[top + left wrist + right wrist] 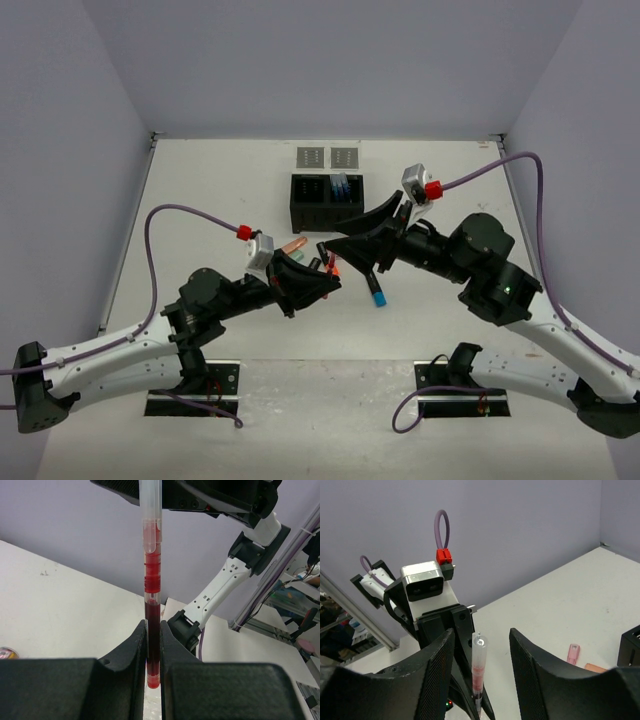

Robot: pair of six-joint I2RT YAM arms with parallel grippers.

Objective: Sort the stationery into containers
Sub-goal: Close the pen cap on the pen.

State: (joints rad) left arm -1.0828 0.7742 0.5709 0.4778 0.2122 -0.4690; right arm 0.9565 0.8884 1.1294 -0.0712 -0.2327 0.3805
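My left gripper [329,276] is shut on a thin red pen [152,585] with a clear cap and holds it off the table, cap end pointing out from the fingers. My right gripper [481,636] is open, and its two fingers stand either side of the pen's cap end [479,660] without touching it. In the top view the two grippers meet just in front of the black two-compartment box [327,203], with the right gripper [332,236] facing the left. Blue items lie in the box's right compartment [341,186]. Two small grey trays [328,157] sit behind the box.
A blue-capped highlighter [378,292] lies on the table under the right arm. A pink-gold tube [293,243] lies left of the grippers. A pink piece [573,653] and a salmon item [595,668] lie near the box corner [631,650].
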